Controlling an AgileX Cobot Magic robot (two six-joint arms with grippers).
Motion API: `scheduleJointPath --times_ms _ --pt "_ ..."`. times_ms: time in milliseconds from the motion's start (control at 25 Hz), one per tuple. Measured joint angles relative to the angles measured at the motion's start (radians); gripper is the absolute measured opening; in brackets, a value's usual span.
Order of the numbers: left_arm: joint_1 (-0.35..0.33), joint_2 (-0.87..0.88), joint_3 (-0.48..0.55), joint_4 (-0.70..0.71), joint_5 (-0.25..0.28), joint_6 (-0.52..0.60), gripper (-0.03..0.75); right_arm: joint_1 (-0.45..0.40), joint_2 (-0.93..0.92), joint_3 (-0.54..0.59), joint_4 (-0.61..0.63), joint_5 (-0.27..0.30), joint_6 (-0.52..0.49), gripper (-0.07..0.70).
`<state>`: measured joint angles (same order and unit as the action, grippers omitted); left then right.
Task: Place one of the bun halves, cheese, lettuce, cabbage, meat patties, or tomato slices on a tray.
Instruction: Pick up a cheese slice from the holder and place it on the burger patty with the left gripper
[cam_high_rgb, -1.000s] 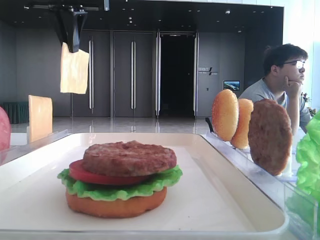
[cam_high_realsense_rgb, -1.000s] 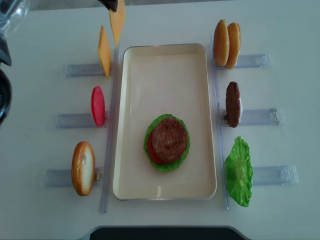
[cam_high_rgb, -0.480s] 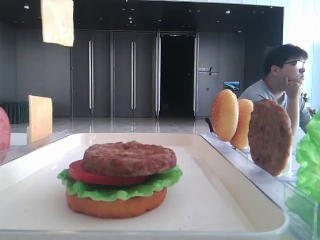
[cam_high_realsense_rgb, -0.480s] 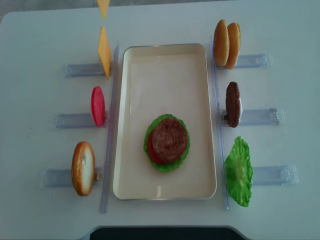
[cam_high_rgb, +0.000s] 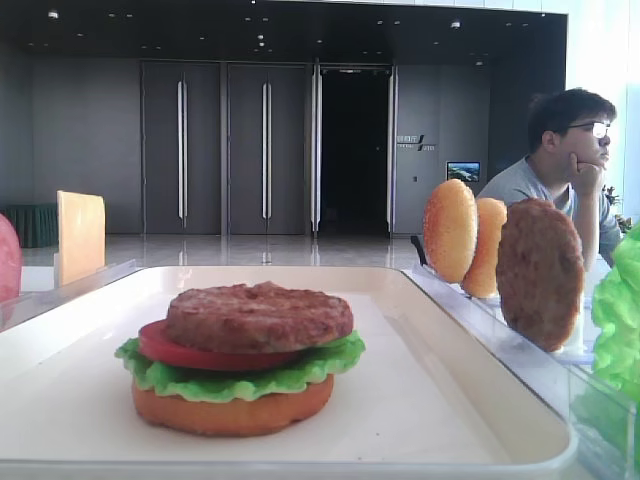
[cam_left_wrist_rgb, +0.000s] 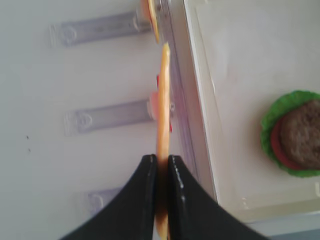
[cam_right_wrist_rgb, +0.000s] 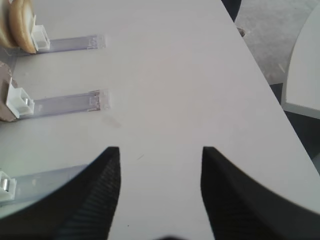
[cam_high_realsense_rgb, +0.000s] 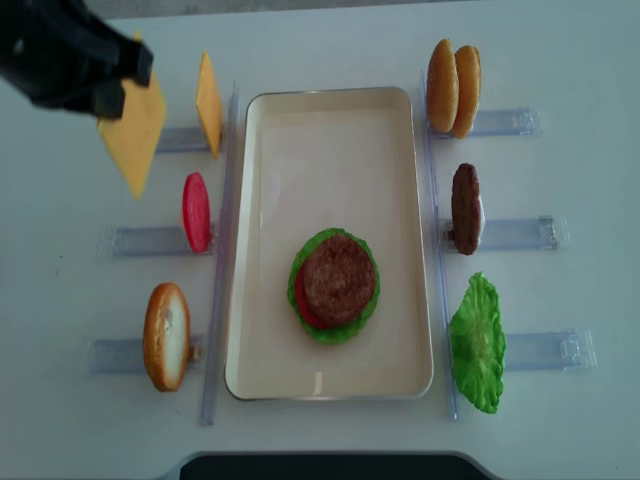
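Note:
My left gripper (cam_high_realsense_rgb: 122, 86) is shut on a pale yellow-orange cheese slice (cam_high_realsense_rgb: 132, 135) and holds it in the air left of the tray, above the table. In the left wrist view the cheese (cam_left_wrist_rgb: 162, 100) shows edge-on between the closed fingers (cam_left_wrist_rgb: 149, 172). The cream-white tray (cam_high_realsense_rgb: 330, 130) carries a stack (cam_high_realsense_rgb: 335, 285) of bun half, lettuce, tomato slice and meat patty. My right gripper (cam_right_wrist_rgb: 160, 150) is open over bare table with nothing between its fingers.
Left of the tray, clear holders carry a second cheese slice (cam_high_realsense_rgb: 208, 103), a tomato slice (cam_high_realsense_rgb: 196, 212) and a bun half (cam_high_realsense_rgb: 166, 336). To its right stand two bun halves (cam_high_realsense_rgb: 452, 87), a meat patty (cam_high_realsense_rgb: 465, 208) and lettuce (cam_high_realsense_rgb: 477, 342). A person (cam_high_rgb: 560, 160) sits behind.
The held cheese rose out of the top of the low view. Overhead, the left gripper and cheese moved left and now hang left of the cheese holder.

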<state>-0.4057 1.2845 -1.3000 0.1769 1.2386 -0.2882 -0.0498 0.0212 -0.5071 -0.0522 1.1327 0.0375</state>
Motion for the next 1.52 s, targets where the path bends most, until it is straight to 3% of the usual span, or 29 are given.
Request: scheduleJointPath --times_ms 240,480,560,640,760,1080,1320,1520 --pt "0.000 -0.257 0.290 -0.048 -0.087 -0.061 0.030 0.000 0.000 0.000 0.000 0.000 0.000 0.352" --pt "0.000 -0.336 0.387 -0.065 -0.139 -0.086 0.030 0.000 0.000 0.000 0.000 0.000 0.000 0.352" --pt "0.000 -0.336 0.412 -0.110 -0.192 -0.074 0.030 0.000 0.000 0.000 0.000 0.000 0.000 0.352" --pt "0.000 -0.335 0.437 -0.212 -0.284 -0.023 0.030 0.000 0.000 0.000 0.000 0.000 0.000 0.352" --pt "0.000 -0.307 0.474 -0.420 -0.403 0.107 0.030 0.000 0.000 0.000 0.000 0.000 0.000 0.352" --pt "0.000 -0.099 0.565 -1.050 -0.571 0.670 0.030 0.000 0.000 0.000 0.000 0.000 0.000 0.352" --pt "0.000 -0.016 0.662 -1.533 -0.588 1.119 0.030 0.011 0.000 0.000 0.000 0.000 0.000 0.352" --pt "0.000 -0.010 0.770 -1.757 -0.593 1.348 0.030 0.026 0.000 0.000 0.000 0.000 0.000 0.352"
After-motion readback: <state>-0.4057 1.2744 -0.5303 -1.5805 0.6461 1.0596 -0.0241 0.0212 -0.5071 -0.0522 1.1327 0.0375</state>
